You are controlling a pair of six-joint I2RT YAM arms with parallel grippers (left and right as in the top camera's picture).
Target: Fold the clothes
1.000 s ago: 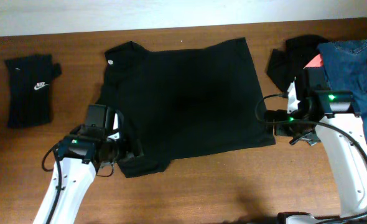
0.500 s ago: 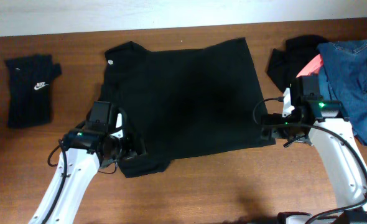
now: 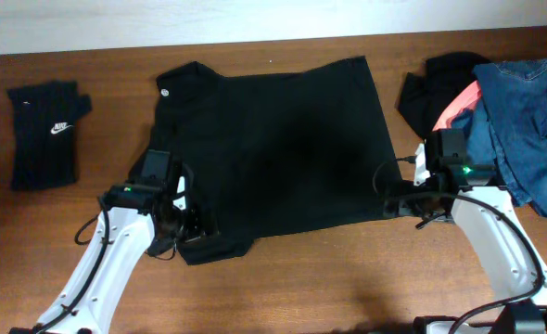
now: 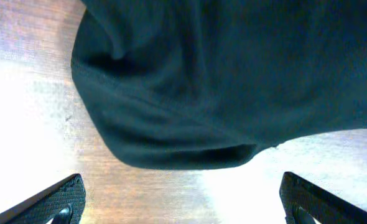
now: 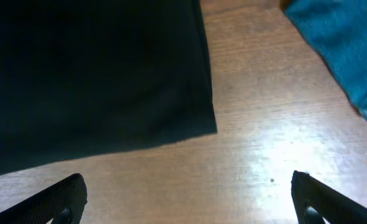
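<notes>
A black t-shirt (image 3: 273, 148) lies spread flat on the wooden table, collar to the left. My left gripper (image 3: 195, 232) is open and empty at the shirt's near left sleeve (image 4: 171, 124), whose rounded edge lies just ahead of the fingers (image 4: 183, 202). My right gripper (image 3: 396, 198) is open and empty beside the shirt's near right hem corner (image 5: 202, 124), over bare wood (image 5: 190, 199).
A folded black garment with a white logo (image 3: 46, 134) lies at the far left. A pile with blue jeans (image 3: 524, 111), a red piece and a black item (image 3: 431, 88) sits at the right edge. The jeans also show in the right wrist view (image 5: 345, 50).
Both arms have moved in toward the shirt. The left gripper came down a little at the near sleeve; the right gripper shifted left toward the hem corner. The shirt has not moved.
</notes>
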